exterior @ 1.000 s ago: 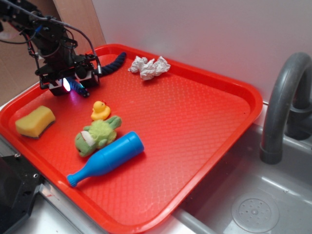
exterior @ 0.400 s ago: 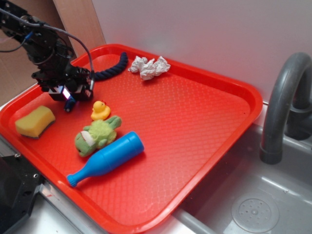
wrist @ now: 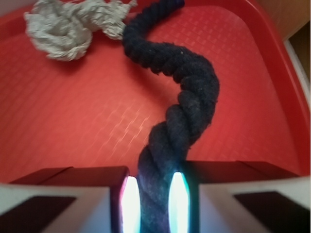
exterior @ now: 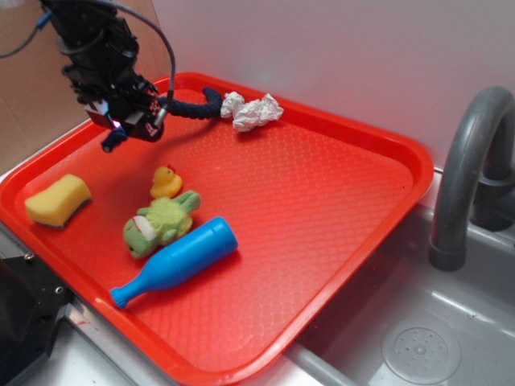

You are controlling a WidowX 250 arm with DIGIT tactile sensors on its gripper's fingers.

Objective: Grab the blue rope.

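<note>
End effector (wrist: 154, 199) pinches one end of the blue rope (wrist: 182, 92), raised above the red tray (exterior: 338, 201).

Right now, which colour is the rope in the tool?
Dark navy blue rope, seen best in the wrist view.

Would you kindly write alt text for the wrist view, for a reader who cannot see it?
The gripper is shut on one end of the blue rope, a thick navy twisted piece that snakes away across the red tray. The rope's far end lies beside a crumpled white paper wad near the tray's back rim.
</note>
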